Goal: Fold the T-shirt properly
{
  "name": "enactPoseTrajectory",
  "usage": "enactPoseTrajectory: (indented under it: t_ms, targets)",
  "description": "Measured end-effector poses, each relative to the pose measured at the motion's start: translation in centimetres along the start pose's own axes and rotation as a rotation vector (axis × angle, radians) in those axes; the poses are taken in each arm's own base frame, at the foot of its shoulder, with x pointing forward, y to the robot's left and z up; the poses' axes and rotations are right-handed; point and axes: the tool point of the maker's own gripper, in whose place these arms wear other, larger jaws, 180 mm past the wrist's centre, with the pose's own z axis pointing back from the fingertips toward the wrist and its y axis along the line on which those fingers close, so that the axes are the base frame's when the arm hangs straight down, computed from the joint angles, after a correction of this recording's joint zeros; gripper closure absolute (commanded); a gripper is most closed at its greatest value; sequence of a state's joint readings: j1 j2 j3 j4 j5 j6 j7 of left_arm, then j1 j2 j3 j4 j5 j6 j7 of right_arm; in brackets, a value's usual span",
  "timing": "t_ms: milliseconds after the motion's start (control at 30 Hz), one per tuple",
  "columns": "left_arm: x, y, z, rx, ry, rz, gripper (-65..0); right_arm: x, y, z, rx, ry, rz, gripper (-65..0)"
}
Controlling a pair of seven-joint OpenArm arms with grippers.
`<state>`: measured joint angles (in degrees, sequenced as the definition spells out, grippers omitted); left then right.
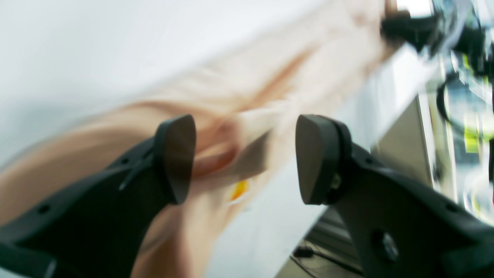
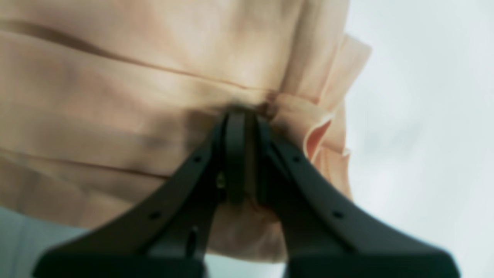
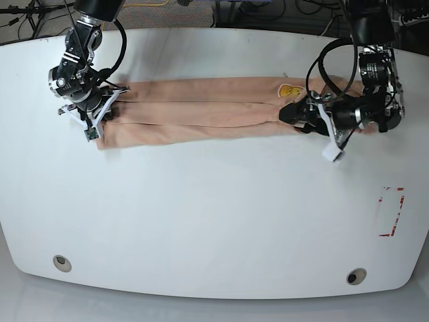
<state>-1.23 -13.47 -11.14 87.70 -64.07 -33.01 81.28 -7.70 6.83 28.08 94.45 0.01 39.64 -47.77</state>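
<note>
Left end effector (image 1: 245, 158) blurred, T-shirt (image 1: 247, 96) smeared

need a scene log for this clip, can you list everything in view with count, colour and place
T-shirt: one, peach, folded into a long band across the far half of the table
emblem: one, yellow, on the shirt near its end by the left gripper
table: one, white, rounded, fills the base view
red marking: one, red outline, on the table's right side in the base view
left gripper: one, black, open, at one end of the shirt
right gripper: one, black, shut on the shirt's other end
</note>
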Motion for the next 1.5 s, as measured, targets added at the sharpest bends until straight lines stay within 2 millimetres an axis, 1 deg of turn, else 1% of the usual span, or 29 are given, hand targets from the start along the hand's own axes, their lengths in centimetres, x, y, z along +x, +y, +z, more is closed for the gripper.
enactPoseTrajectory:
  t_ms: [33,133,167,300,367,433,567,700,767,833,933,1033,1133,1167,1200,1267,1300,1333,1433,1500]
  targets:
    - [0.1,-0.9,-0.7,-0.037,0.005,-0.012,-38.5,0.0,0.0,0.0,0.000,0.000,0.000,-4.0]
    - [0.7,-3.6,-1.8,-0.146,-0.008,-0.033,-38.5,0.0,0.0,0.0,0.000,0.001,0.000,-4.0]
    - [0.9,-4.0,-1.9,-0.165,-0.016,-0.036,-38.5,-0.1,0.0,0.0,0.000,0.002,0.000,-4.0]
    - [0.4,-6.0,-1.8,-0.204,0.021,-0.101,-38.5,-0.1,0.1,0.1,0.002,0.007,0.000,-4.0]
    - [0.2,-6.6,-1.5,-0.216,0.028,-0.127,-38.5,-0.2,0.0,0.1,0.000,0.010,0.001,-4.0]
    - [-0.1,-6.9,-1.2,-0.211,0.043,-0.153,-38.5,-0.1,0.0,0.1,-0.001,0.010,0.002,-4.0]
    - [-0.7,-7.0,-0.5,-0.199,0.067,-0.231,-38.5,-0.2,0.0,0.3,-0.004,0.019,0.005,-4.0]
    - [0.0,-5.8,0.8,-0.156,0.035,-0.287,-38.5,-0.3,0.0,0.4,-0.007,0.023,0.009,-4.0]
    - [0.9,-4.4,2.4,-0.101,0.005,-0.293,-38.5,-0.3,0.0,0.5,-0.009,0.026,0.010,-4.0]
    - [1.3,-3.4,3.4,-0.065,-0.007,-0.292,-38.5,-0.3,0.0,0.5,-0.009,0.026,0.010,-4.0]
    - [1.3,-2.9,3.9,-0.045,-0.003,-0.294,-38.3,-0.3,0.0,0.5,-0.011,0.028,0.012,-4.0]
    - [1.2,-2.9,4.0,-0.042,0.001,-0.292,-38.3,-0.2,0.0,0.5,-0.011,0.025,0.012,-4.0]
    - [1.4,-1.7,4.5,0.013,-0.001,-0.276,-38.2,-0.2,0.0,0.5,-0.011,0.024,0.012,-4.0]
    - [1.2,-1.2,4.7,0.038,0.008,-0.276,-36.5,-0.2,0.0,0.5,-0.011,0.024,0.012,-4.0]
    - [1.2,-0.4,5.2,0.080,0.007,-0.267,-35.6,-0.2,0.0,0.5,-0.011,0.024,0.012,-4.0]
    - [0.6,1.1,5.9,0.153,0.032,-0.253,-28.2,-0.3,0.0,0.5,-0.013,0.027,0.014,-4.0]
    - [0.0,1.7,6.2,0.182,0.047,-0.248,-26.8,-0.2,0.0,0.5,-0.012,0.026,0.013,-4.0]
    - [-0.3,2.3,6.3,0.212,0.064,-0.247,-23.6,-0.2,0.0,0.6,-0.013,0.025,0.015,-4.0]
    - [-1.8,3.2,5.9,0.260,0.123,-0.250,-17.9,0.0,-0.1,0.8,-0.020,0.022,0.022,-4.0]
    - [-2.1,3.2,5.3,0.263,0.128,-0.257,-16.2,0.3,-0.2,1.1,-0.028,0.015,0.028,-4.0]
